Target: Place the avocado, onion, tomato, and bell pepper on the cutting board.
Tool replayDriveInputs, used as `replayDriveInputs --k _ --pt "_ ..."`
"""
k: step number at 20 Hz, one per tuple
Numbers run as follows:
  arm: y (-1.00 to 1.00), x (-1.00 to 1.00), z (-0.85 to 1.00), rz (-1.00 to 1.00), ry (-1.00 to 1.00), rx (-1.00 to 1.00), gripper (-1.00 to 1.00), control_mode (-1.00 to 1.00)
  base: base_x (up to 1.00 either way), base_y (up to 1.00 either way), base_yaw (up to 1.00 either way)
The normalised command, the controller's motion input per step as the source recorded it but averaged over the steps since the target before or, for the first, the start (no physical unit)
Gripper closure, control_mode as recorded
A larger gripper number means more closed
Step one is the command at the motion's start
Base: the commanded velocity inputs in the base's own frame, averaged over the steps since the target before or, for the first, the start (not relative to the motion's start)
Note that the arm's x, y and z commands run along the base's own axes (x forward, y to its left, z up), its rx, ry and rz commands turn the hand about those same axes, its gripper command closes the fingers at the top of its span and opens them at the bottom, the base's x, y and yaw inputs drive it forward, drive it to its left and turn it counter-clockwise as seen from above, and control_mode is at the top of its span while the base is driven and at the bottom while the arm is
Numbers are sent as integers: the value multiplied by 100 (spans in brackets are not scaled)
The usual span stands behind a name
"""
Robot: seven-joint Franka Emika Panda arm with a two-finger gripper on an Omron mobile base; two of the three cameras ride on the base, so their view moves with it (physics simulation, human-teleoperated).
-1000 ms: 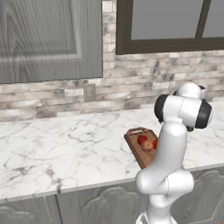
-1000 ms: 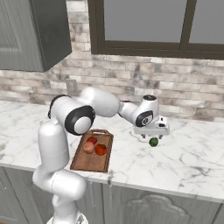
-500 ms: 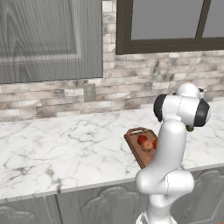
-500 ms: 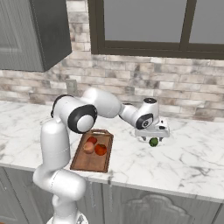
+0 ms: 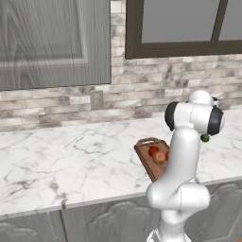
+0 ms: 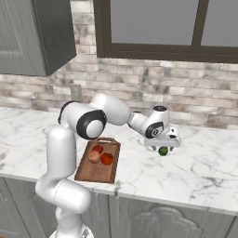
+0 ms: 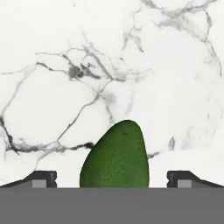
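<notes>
1. While the hand [image 7: 112,179] hangs wide open over the avocado [image 7: 114,155], which lies on the bench [image 7: 52,65] between the fingertips [image 7: 41,177], closing off-centre could squirt it away.
2. Once loose, it could roll along the marble.
3. Farther off, the board [image 6: 93,171] carries three items; a careless drop could knock them.

There is one avocado [image 7: 114,155] on the counter [image 6: 204,167]. There is one board [image 6: 95,171], and three round items lie on it: one pepper [image 6: 97,149], one onion [image 6: 95,157] and one tomato [image 6: 107,159]. On the wall there is one outlet [image 5: 96,99] and one window [image 6: 167,25]. One cabinet [image 5: 52,42] hangs on the wall.
</notes>
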Motion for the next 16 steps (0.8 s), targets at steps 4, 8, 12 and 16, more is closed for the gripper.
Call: replayDriveInputs --k 4,8,12,16 --pt "-11 8 -13 0 0 0 -100 -100 0 0 0" --pt "-12 2 -14 0 0 0 100 -100 0 0 0" --pt "-8 -6 -5 -2 0 0 100 -100 0 0 0" --pt "-3 -25 1 -5 0 2 100 -100 0 0 0"
